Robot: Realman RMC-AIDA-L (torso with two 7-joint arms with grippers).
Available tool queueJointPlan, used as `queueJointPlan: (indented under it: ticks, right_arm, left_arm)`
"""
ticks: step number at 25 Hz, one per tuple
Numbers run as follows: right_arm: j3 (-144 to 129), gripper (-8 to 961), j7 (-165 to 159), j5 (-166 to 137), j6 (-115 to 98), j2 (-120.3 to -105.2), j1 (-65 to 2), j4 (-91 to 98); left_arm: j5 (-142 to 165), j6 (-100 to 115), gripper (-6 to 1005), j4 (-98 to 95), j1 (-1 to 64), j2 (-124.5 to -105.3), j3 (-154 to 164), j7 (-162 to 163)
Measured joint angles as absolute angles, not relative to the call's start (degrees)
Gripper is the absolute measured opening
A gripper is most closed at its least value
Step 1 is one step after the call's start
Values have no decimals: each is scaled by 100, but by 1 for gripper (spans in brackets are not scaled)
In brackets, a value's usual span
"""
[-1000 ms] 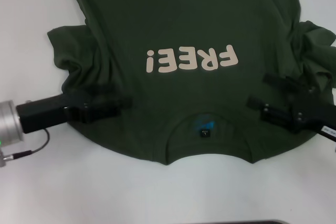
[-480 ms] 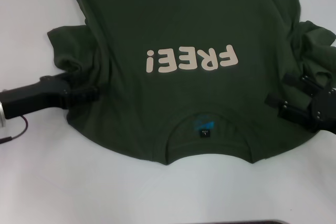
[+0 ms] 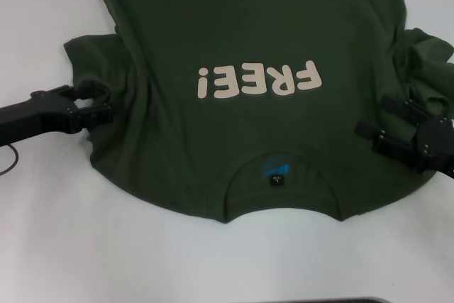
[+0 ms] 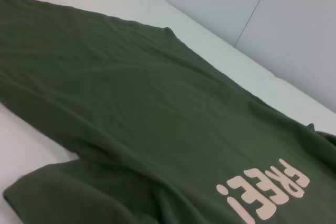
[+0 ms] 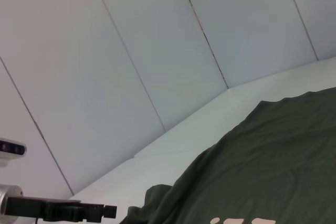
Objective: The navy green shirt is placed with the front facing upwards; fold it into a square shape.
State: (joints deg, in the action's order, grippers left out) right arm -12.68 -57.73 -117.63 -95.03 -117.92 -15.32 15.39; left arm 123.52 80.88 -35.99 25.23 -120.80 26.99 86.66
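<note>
The navy green shirt (image 3: 248, 33) lies front up on the white table (image 3: 71, 246), collar toward me. Its cream "FREE!" lettering (image 3: 259, 79) and black neck label (image 3: 276, 179) show. Both sleeves are bunched in folds at the sides. My left gripper (image 3: 89, 102) is open at the shirt's left edge, beside the bunched left sleeve (image 3: 89, 65). My right gripper (image 3: 383, 120) is open over the right shoulder, below the bunched right sleeve (image 3: 425, 58). The left wrist view shows the shirt (image 4: 131, 103). The right wrist view shows the shirt (image 5: 262, 171) and the left gripper (image 5: 79, 212) farther off.
Bare white table lies in front of the collar and to the left. A thin cable (image 3: 10, 157) hangs by the left arm. A dark strip (image 3: 333, 301) runs along the near table edge. Pale wall panels (image 5: 131, 51) stand behind the table.
Both grippers have drawn outward: the left one moved left and up to the shirt's edge, the right one moved right. The shirt has not visibly shifted.
</note>
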Motion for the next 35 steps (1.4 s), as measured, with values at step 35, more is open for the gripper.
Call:
queueJointPlan:
  ticks: [35]
  right_arm:
    - [-1256,911,-5783,-11760,-9472,-11862,-1565,1517]
  left_arm:
    - [12621,7293,854,-3392,2585,-12134,2778,8537]
